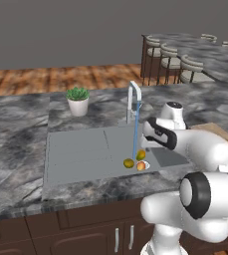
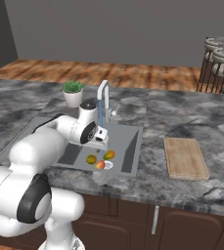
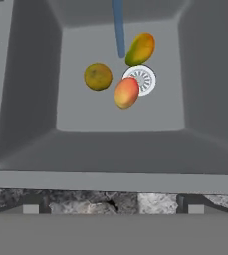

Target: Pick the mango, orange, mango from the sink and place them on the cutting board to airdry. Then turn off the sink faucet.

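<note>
In the hand view we look down into the sink (image 3: 31,104) at 3 fruits: the olive-yellow orange (image 3: 98,76), a red-orange (image 3: 126,92) mango overlapping the white drain (image 3: 141,78), and a green-and-orange mango (image 3: 141,48) beside the blue water stream (image 3: 118,27). The gripper (image 3: 109,208) fingers stand wide apart, empty. The right base view adds the faucet (image 2: 102,100) and the bare cutting board (image 2: 185,157), well apart from the sink. In the left base view the arm hides most of the board.
</note>
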Controlling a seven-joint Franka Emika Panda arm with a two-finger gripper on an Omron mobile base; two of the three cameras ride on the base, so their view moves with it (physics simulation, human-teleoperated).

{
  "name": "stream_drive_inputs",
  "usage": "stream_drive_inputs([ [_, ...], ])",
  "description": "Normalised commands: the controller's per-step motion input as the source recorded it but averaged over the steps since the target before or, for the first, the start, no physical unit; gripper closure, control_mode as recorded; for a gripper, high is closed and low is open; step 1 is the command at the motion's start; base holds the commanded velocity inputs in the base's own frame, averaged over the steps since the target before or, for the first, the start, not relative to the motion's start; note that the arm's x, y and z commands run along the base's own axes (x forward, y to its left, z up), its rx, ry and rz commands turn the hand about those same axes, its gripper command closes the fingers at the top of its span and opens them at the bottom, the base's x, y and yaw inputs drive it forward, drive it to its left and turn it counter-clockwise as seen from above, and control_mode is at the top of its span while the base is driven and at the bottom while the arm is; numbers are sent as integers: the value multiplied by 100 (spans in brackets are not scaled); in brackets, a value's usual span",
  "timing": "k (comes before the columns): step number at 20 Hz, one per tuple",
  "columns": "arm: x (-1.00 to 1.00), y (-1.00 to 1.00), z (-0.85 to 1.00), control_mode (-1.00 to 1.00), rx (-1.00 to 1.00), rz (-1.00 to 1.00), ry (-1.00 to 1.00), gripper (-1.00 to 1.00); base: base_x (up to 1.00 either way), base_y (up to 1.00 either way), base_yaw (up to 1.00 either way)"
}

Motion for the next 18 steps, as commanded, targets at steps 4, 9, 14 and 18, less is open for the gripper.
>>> stream_drive_inputs([
  [4, 21, 0, -13, -100, 0, 0, 3, -100, 0, 0, 0],
  [9, 15, 0, -30, -100, 0, 0, 4, -100, 0, 0, 0],
  [14, 16, 0, -30, -100, 0, 0, 2, -100, 0, 0, 0],
  [18, 15, 0, -16, -100, 0, 0, 0, -100, 0, 0, 0],
])
